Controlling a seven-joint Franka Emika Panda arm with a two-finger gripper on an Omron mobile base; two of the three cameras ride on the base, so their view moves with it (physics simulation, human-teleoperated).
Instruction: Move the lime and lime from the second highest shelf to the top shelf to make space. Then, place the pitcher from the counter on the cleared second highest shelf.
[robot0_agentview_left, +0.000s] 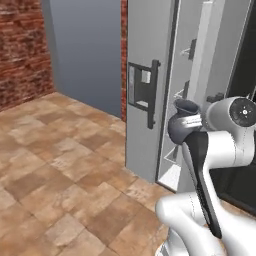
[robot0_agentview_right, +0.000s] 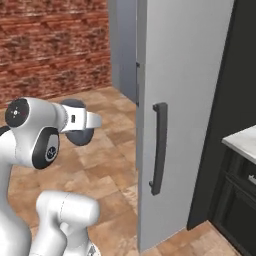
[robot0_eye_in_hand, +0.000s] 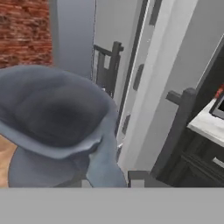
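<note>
**Pitcher carried at the hand, in front of the fridge**

In the left base view, brick wall fills the 10 o'clock corner and tiled floor spreads across the 8 o'clock side. Moving right, the grey fridge door stands edge-on at centre with a dark handle at its face. Just right of it, at about 3 o'clock from the picture's centre, the pitcher hangs at the end of the white arm, its flared rim uppermost and its belly below.

In the right base view, the arm's joint sits at 9 o'clock, and the pitcher shows just right of it as a dark rounded body behind the wrist. Further right stands the tall fridge door with its long dark handle; a pale counter edges in at 3 o'clock.

In the hand view, the pitcher looms at 9 o'clock, rim toward the camera, handle curving down toward 6 o'clock. The gripper's jaws clamp it, as it hangs lifted in both base views.
</note>
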